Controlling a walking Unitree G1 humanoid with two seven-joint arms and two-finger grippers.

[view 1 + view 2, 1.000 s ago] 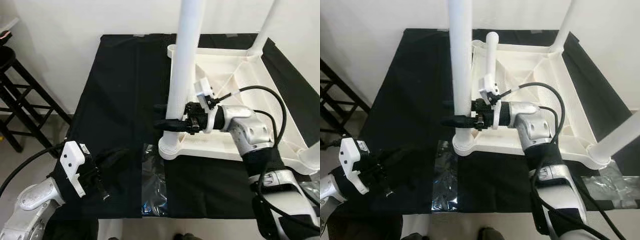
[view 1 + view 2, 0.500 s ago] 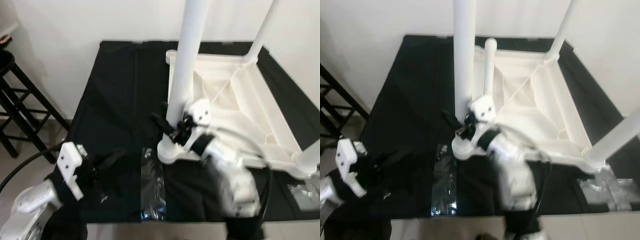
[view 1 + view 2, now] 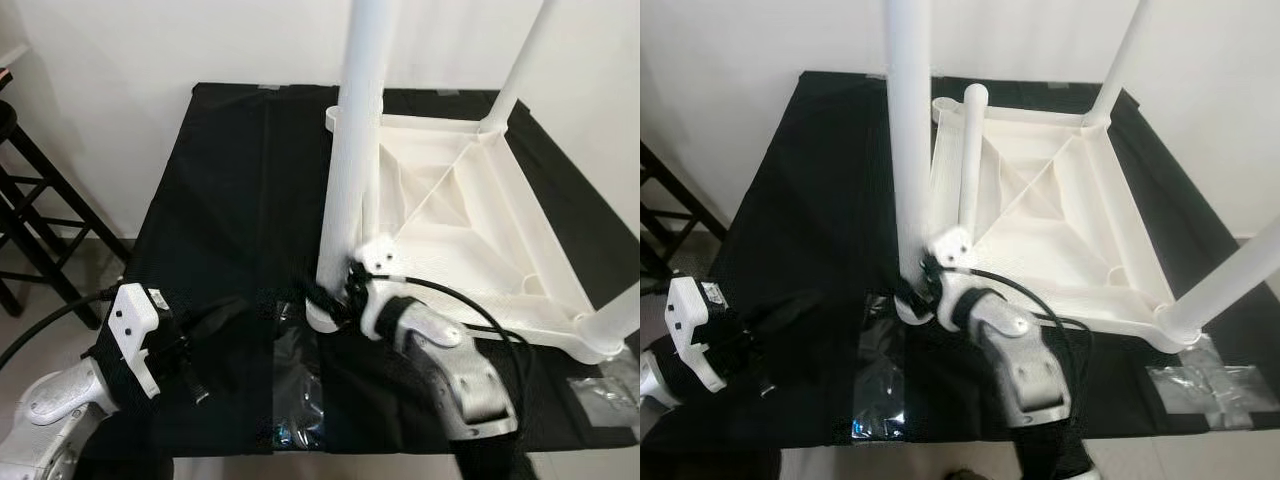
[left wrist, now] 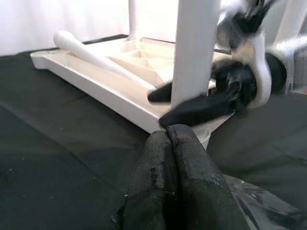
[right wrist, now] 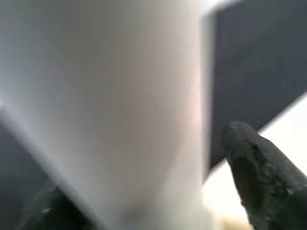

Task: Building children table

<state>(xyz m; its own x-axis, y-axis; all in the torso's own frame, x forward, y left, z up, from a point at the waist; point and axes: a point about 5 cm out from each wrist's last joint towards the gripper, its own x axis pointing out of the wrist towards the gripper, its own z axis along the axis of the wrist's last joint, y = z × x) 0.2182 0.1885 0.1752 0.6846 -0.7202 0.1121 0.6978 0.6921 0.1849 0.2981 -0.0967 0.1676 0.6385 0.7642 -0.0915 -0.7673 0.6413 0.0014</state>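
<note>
The right gripper (image 3: 325, 297) has its two black fingers set either side of the near white table leg (image 3: 350, 150), low down by the socket, open around it. The upturned white tabletop (image 3: 480, 230) lies on the black cloth (image 3: 230, 180) just beyond. The left gripper (image 3: 210, 335), fingers pressed together, rests nearby on the cloth.
</note>
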